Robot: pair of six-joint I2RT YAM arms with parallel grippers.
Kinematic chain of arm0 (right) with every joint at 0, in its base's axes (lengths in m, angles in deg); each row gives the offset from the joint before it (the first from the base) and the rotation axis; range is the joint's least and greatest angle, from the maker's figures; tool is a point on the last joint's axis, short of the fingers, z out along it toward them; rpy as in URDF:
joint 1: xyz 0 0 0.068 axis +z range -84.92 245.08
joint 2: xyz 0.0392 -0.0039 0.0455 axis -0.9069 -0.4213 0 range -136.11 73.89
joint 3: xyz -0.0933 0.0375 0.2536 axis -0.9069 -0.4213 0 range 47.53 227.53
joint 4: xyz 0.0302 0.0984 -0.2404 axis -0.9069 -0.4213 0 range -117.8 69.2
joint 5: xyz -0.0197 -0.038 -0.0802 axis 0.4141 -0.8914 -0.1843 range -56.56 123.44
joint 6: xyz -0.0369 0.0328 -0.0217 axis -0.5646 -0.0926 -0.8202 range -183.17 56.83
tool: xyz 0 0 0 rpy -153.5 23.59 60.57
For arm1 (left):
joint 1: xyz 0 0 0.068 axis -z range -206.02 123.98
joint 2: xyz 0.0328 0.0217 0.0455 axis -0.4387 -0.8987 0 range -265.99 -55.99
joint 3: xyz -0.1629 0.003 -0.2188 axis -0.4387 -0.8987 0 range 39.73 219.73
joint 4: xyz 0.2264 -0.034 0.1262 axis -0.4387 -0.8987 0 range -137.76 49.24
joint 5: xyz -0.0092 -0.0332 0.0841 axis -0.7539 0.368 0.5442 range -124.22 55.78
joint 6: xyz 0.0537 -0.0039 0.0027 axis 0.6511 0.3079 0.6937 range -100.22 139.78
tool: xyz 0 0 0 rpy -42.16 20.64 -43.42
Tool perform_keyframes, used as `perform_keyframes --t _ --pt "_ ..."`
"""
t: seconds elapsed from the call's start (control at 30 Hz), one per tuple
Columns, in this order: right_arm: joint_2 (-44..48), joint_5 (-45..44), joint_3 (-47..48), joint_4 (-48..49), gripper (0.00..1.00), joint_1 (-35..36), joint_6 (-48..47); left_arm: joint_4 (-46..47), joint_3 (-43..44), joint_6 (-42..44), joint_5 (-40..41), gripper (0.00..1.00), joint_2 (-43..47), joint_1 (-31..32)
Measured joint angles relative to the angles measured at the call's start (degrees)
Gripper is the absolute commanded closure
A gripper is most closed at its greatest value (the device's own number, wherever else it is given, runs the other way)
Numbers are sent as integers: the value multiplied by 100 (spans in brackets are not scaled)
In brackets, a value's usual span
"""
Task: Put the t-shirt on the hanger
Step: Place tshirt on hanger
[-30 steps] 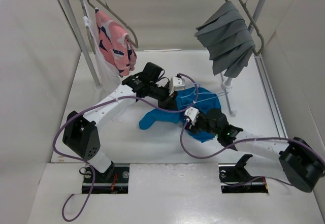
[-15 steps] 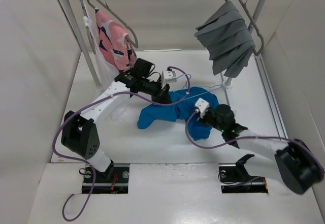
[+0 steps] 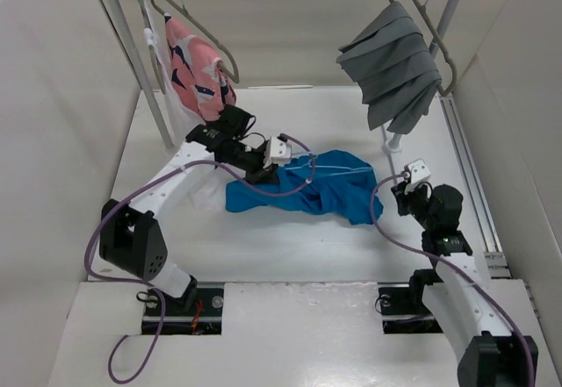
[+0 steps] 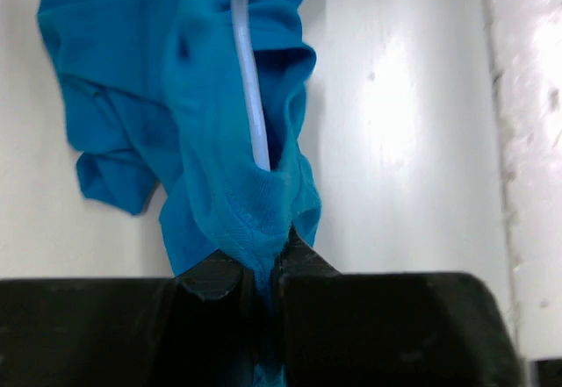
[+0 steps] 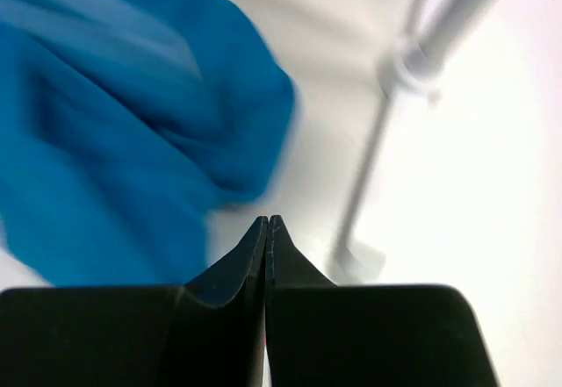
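We see the t-shirt (image 3: 303, 189) lying crumpled near the middle of the bench (image 3: 263, 255), stretched from left to right. The hanger (image 3: 338, 168) shows as a thin pale wire lying across the shirt's far part. In the left wrist view the wire (image 4: 248, 71) runs down over the cloth (image 4: 132, 62) and slips into a fold just ahead of the fingertips.

The left gripper (image 3: 263, 175) sits at the shirt's far left end. Up close, we see the left gripper (image 4: 263, 260) with its jaws nearly together, pinching a bunched, stitched edge of the shirt between them.

The right gripper (image 3: 397, 196) is near the shirt's right end, toward the bench's right edge, and not touching the cloth. In its own view, which is blurred, the right gripper (image 5: 266, 225) has its fingers pressed flat together with nothing between them. The shirt (image 5: 114, 132) lies ahead on the left, and a white rack leg (image 5: 369, 168) stands ahead on the right.
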Motion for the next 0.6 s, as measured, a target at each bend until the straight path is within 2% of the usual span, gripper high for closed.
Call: perform_keyframes --t 0.1,0.27,0.37,0.4,0.47,0.6 --pt "-37 -33 28 -376 100 -474 17 -184 -199 555 297 100 299 -238" --pt "-356 116 328 -649 100 -542 -39 -179 -352 909 715 100 560 -555" --pt "-544 636 448 -608 85 -529 -240 -136 -382 927 669 100 564 -592" --pt "-555 813 468 -610 74 -487 -321 -122 -396 890 605 100 564 -590" --pt "-474 1029 546 -691 63 -286 -487 -81 -428 761 461 100 566 -579" --pt "157 914 964 -964 41 804 -710 33 -538 404 243 100 564 -570"
